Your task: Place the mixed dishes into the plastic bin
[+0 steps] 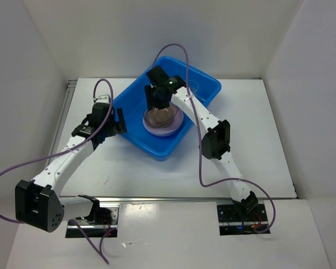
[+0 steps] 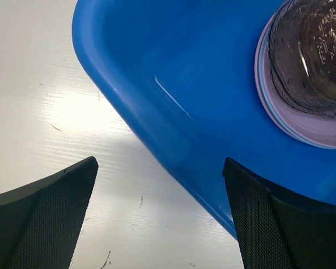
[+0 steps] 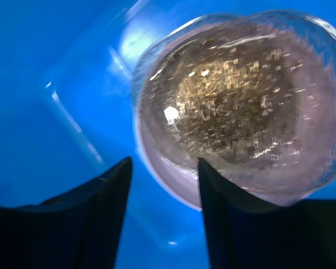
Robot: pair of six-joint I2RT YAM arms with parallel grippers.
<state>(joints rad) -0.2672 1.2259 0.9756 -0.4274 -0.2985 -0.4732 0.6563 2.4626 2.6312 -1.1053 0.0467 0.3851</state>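
We see the right gripper (image 3: 164, 162) parted and empty above the brownish bowl (image 3: 241, 95), which sits on a lavender plate (image 2: 313, 131) inside the blue bin (image 2: 157, 45). The left gripper (image 2: 161, 162) is wide open, perhaps straddling the rim.

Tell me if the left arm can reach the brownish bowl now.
Probably not: the right gripper hovers directly over the brownish bowl, and the left gripper sits outside the bin wall.

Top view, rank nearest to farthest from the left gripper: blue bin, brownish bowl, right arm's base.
1. blue bin: its left wall sits right beside the left gripper.
2. brownish bowl: mid-bin, on top of the lavender plate.
3. right arm's base: at the table's near edge, far right.
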